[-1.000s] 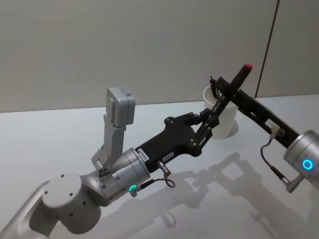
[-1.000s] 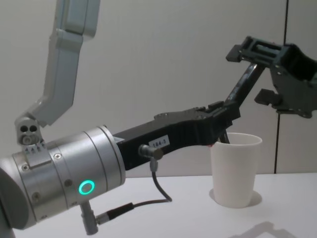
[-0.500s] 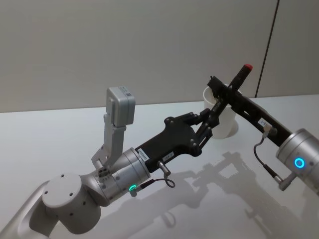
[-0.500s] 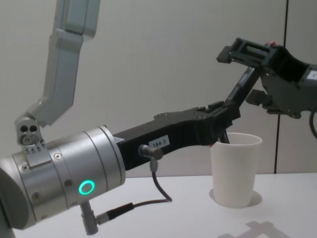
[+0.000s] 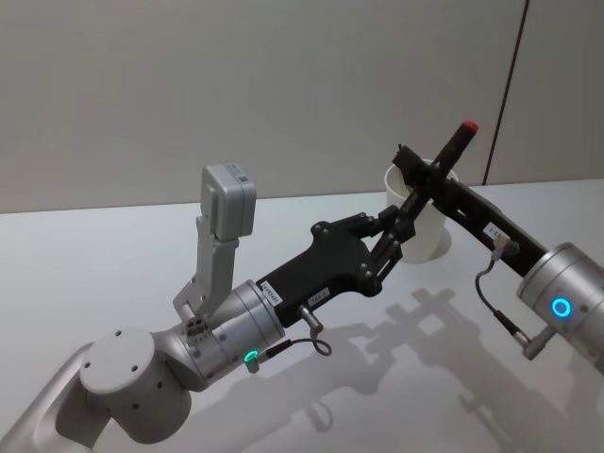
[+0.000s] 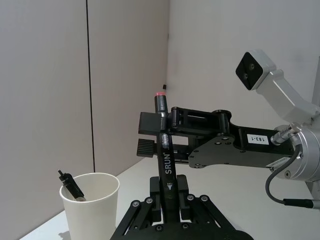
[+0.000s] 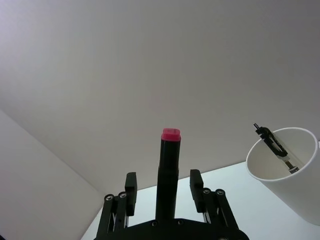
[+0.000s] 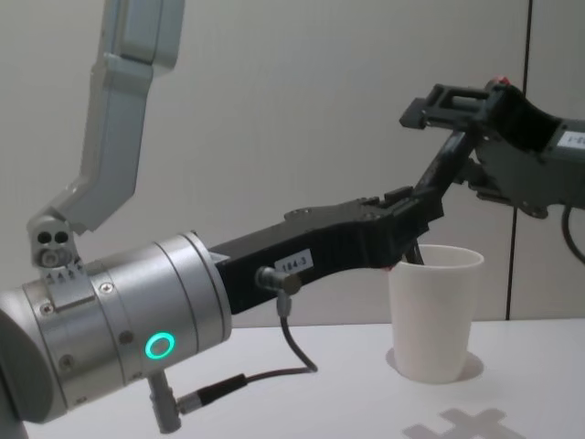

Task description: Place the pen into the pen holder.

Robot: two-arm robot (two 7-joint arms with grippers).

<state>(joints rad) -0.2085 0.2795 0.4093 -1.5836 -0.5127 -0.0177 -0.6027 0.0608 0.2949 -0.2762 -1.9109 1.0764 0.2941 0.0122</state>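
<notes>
Pinched the black marker pen point(image 6: 165, 160) low on its barrel between the fingers point(image 6: 181, 186) of the left gripper point(image 6: 167, 197), closed firmly on it, red-capped end up. Set the fingers point(image 7: 196, 182) of the right gripper point(image 7: 163, 185) on either side of the same barrel higher up, just under the cap, parted and with a sliver of gap showing on each side, so not yet clamped. Held the pen tilted just beside the white paper cup point(image 5: 429, 231), capped end well above the cup's rim and lower end near rim height on the robot's side of the cup; could not tell from the chest view whether that lower end touched the rim. Reached in with the left arm from the near side of the cup and with the right arm from the cup's right. Left the cup upright on the table point(image 5: 113, 255), with a separate black pen-like item point(image 6: 70, 186) leaning inside it against the wall. Judged as a handover part-way through: pen lifted and brought to the cup, nothing of it inside yet. Remaining, by that reading: closing the right fingers, freeing the left, swinging the pen over the cup's mouth, lowering it in and letting go.
</notes>
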